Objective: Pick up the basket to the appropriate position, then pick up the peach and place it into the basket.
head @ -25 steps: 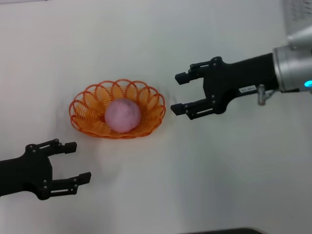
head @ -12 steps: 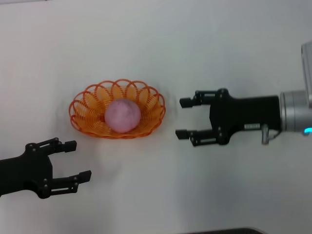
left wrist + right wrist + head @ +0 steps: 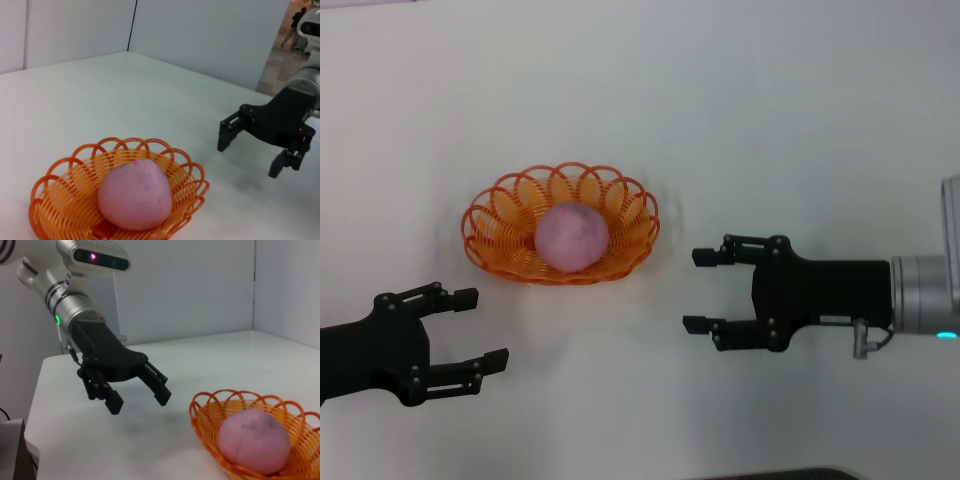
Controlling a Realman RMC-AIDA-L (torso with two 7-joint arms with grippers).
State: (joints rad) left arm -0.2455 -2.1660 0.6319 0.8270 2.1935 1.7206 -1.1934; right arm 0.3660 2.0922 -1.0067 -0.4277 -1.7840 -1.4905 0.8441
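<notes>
Peach (image 3: 573, 236) inside basket (image 3: 490, 232) on white desk (image 3: 770, 120), right end effector (image 3: 698, 291) open, right of basket, left end effector (image 3: 482, 330) open, near left, both empty.

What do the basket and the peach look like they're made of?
The basket: probably molded plastic, going by its uniform glossy orange loops and woven-look ribs. The peach: likely a foam or soft plastic replica, with a matte, evenly pink, faintly speckled skin. It sits in the basket; both grippers are open and clear of it.
</notes>
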